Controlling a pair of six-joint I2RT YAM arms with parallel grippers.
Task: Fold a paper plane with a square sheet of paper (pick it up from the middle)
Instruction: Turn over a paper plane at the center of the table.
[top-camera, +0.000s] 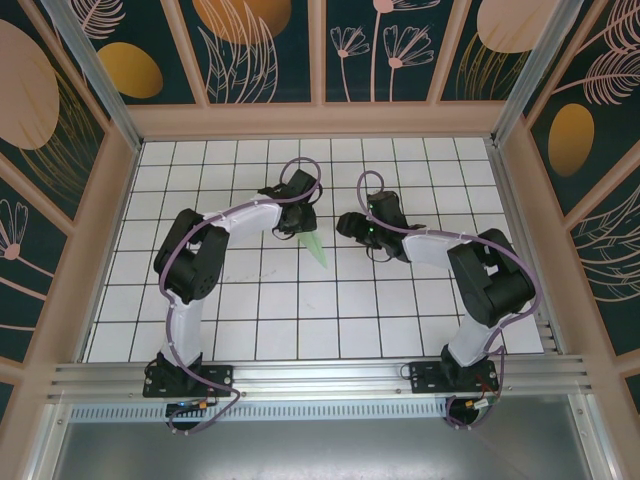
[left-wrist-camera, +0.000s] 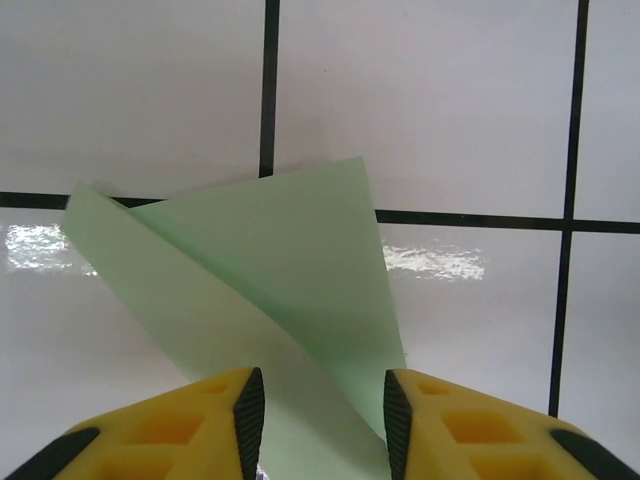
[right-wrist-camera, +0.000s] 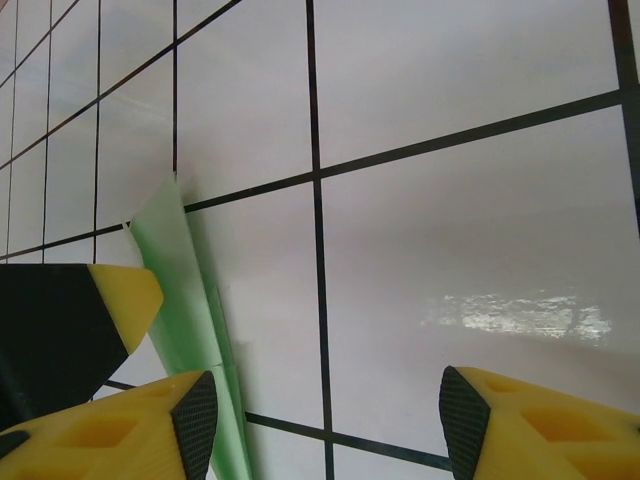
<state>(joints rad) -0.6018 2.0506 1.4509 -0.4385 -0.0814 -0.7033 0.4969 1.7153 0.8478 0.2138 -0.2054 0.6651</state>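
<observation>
At the table's middle, the left hand is straddling the paper plane, grip unclear; the released right hand, hovering at two o'clock, should probably be flattening the crease.

Enclosed lab rig, gridded tabletop

Lighting is bright, even, overhead. The glossy table shows glare patches in both wrist views. The folded paper casts a soft shadow. Focus is sharp.
</observation>
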